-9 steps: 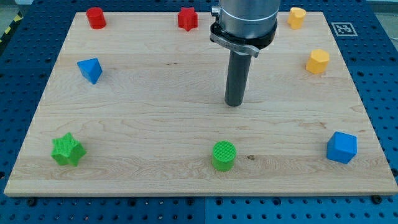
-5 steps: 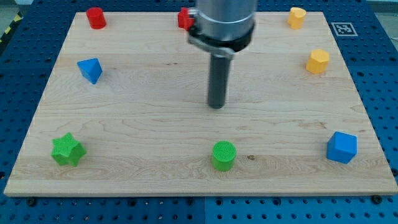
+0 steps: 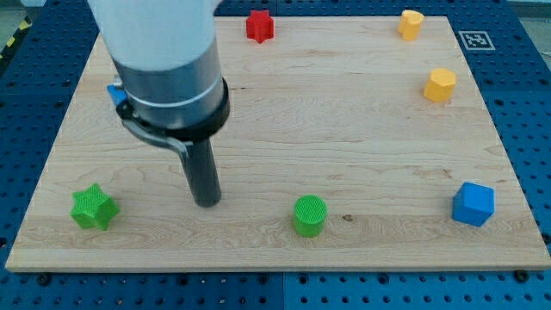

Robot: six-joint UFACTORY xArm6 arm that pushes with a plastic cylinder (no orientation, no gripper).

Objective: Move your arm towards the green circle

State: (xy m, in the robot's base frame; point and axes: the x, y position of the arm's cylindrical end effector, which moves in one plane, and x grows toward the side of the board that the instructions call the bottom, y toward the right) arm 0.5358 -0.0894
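Observation:
The green circle [image 3: 310, 215] is a short green cylinder standing near the view's bottom edge of the wooden board [image 3: 344, 129], about at mid-width. My tip [image 3: 207, 202] rests on the board to the view's left of the green circle, a good gap away and slightly higher in the view. A green star [image 3: 92, 207] lies farther left of the tip. The arm's body hides the upper left of the board.
A red star [image 3: 259, 25] sits at the top. Two yellow blocks [image 3: 411, 23] [image 3: 440, 85] are at the top right. A blue cube [image 3: 473, 204] is at the bottom right. A blue block [image 3: 114, 91] peeks out beside the arm at the left.
My tip has moved from the board's middle toward the view's left and bottom. The arm now covers the red cylinder and most of the blue block. No block has moved.

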